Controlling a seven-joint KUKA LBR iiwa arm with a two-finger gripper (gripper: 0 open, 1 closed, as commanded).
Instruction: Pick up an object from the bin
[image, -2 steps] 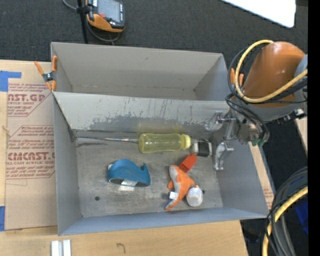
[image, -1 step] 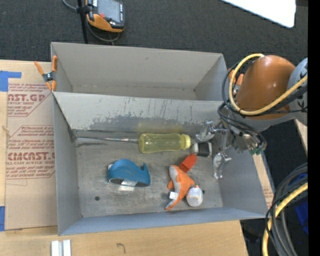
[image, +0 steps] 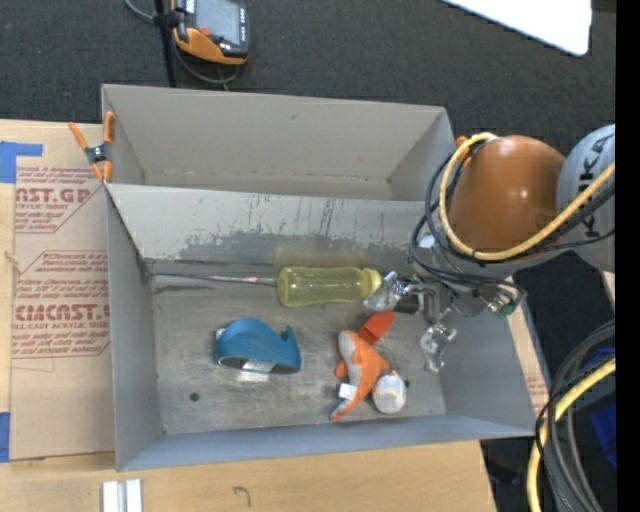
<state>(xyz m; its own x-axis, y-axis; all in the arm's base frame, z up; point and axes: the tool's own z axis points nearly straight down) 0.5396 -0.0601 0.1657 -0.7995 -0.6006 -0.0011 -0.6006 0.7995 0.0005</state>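
Relation: tool (image: 415, 320) at bin's (image: 300, 150) right side, jaws spread, empty | yellow-handled screwdriver (image: 320, 285) just view-left of it, long axis crosswise, handle nearest | we note orange-white toy (image: 365, 378) toward front.

The bin (image: 132, 330) is dull grey metal, scuffed. The screwdriver (image: 320, 285) has a clear yellow plastic handle and a bare metal shaft. The dispenser (image: 255, 347) looks like smooth plastic, the toy (image: 364, 372) soft cloth.

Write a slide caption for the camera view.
Gripper at the right of the bin, near a yellow-handled screwdriver, a blue tape dispenser and an orange-white toy.
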